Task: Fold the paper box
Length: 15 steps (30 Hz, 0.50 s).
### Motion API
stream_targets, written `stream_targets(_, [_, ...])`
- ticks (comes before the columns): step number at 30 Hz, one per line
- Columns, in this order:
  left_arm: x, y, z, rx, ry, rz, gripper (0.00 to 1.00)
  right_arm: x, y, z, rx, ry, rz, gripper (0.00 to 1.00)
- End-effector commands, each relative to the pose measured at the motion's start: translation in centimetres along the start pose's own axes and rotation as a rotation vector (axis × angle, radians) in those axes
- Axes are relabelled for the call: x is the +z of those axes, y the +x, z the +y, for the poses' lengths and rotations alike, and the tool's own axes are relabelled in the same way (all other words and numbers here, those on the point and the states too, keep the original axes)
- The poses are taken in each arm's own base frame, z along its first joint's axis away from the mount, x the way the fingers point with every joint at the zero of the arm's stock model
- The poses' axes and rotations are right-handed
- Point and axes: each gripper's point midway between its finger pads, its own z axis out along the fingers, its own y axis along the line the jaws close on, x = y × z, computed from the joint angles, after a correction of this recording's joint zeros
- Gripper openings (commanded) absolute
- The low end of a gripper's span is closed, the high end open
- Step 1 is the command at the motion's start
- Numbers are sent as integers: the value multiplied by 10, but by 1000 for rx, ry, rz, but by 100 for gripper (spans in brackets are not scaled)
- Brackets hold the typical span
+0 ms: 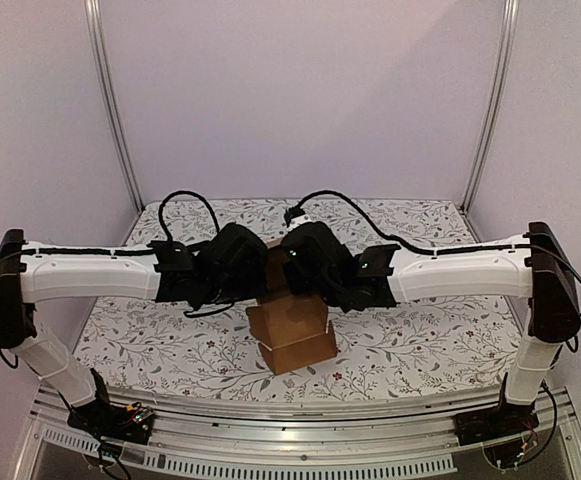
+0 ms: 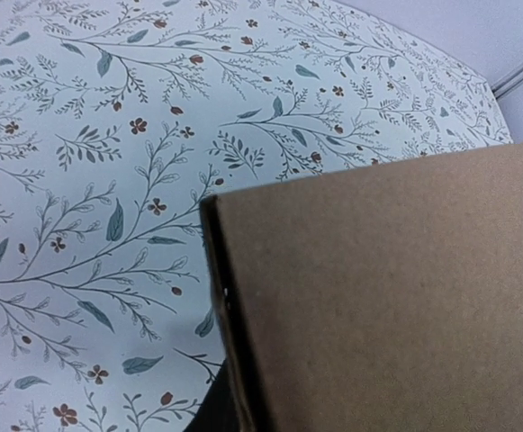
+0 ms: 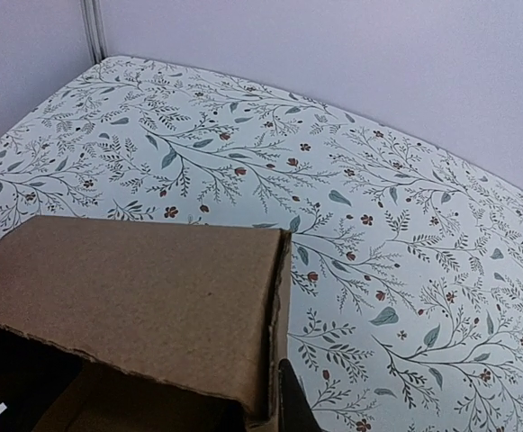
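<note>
The paper box [image 1: 292, 335] is a small, partly folded brown carton in the middle of the flowered table, with a panel standing up behind it. Both arms meet over it. My left gripper [image 1: 253, 277] is at the box's upper left. In the left wrist view a cardboard panel [image 2: 387, 297] fills the lower right, and one dark finger [image 2: 203, 418] presses against its folded edge while the other is hidden. My right gripper [image 1: 298, 272] is at the upper right. In the right wrist view a flap [image 3: 135, 288] hangs over the open inside, and one finger [image 3: 293, 407] lies against the outer wall.
The flowered tablecloth [image 1: 170, 340] covers the table inside pale walls with metal corner posts [image 1: 115, 110]. Black cables [image 1: 185, 200] loop behind the wrists. The metal base rail [image 1: 300, 440] runs along the near edge.
</note>
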Motion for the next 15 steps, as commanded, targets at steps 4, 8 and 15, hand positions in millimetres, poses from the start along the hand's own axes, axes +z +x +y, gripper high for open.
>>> stream_targets(4, [-21,-1,-56,8,200,23,42,9,0,9,8,-1,-8,0])
stream_targets(8, [-25,0,-49,23,197,20,57,17,2,-5,-4,30,-3,0])
stream_targets(15, [-49,-5,-36,92,227,4,65,36,15,-27,-11,-36,18,0])
